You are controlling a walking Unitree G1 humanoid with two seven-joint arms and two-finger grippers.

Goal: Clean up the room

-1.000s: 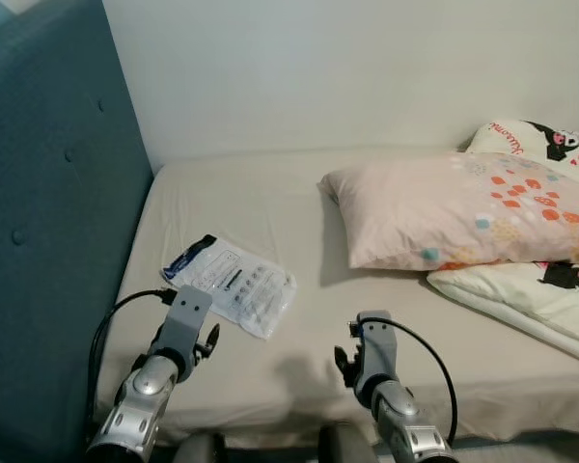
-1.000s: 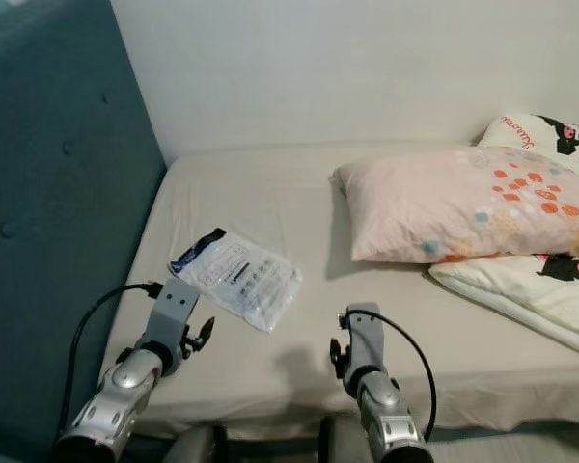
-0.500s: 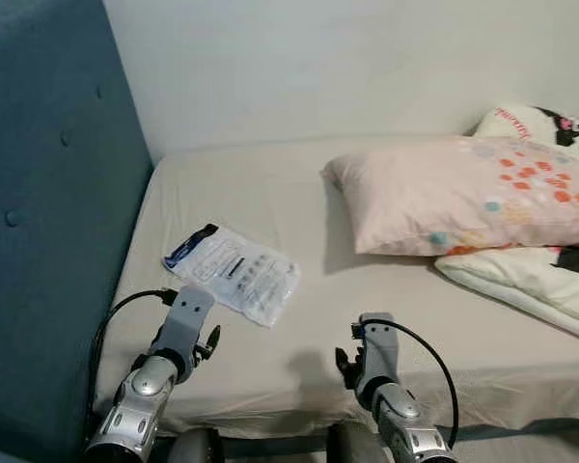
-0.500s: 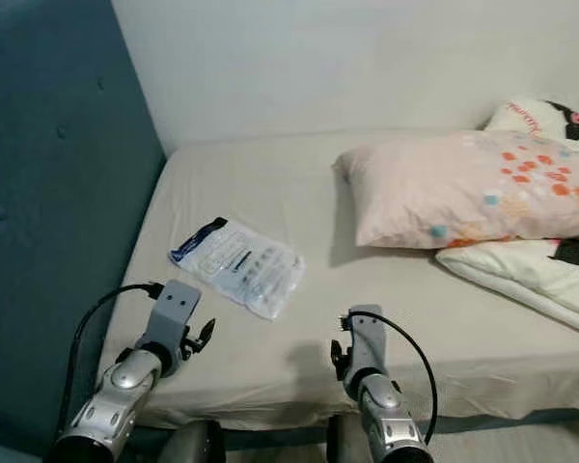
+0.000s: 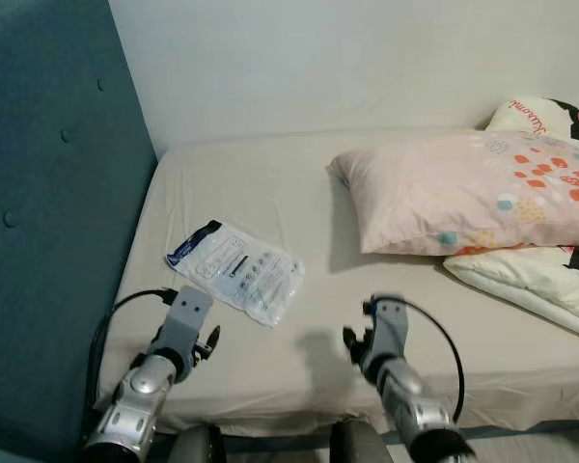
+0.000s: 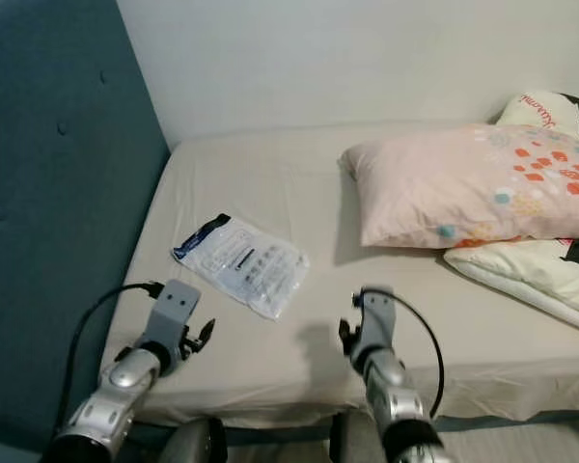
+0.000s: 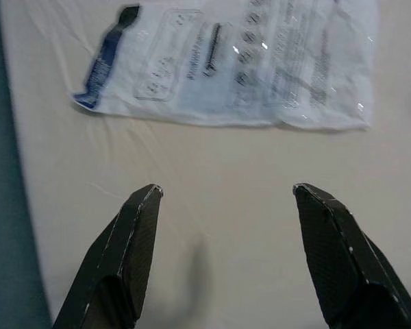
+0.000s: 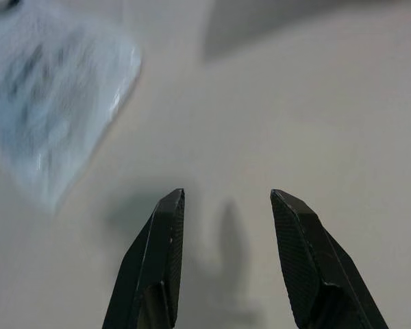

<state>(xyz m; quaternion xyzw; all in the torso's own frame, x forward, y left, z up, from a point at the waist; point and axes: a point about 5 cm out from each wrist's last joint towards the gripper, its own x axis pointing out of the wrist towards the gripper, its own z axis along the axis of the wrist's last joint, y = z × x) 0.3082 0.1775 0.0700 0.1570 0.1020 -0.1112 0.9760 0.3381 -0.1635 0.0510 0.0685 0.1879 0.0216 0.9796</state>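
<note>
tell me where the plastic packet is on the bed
The plastic packet lies flat on the bed sheet toward the robot's left, near the teal headboard, just ahead of the open left gripper.

Head stereo looks down at bed; wrist cams close, share packet.

Clear plastic packet (blue-edged, printed), lying flat on beige bed, near headboard
</note>
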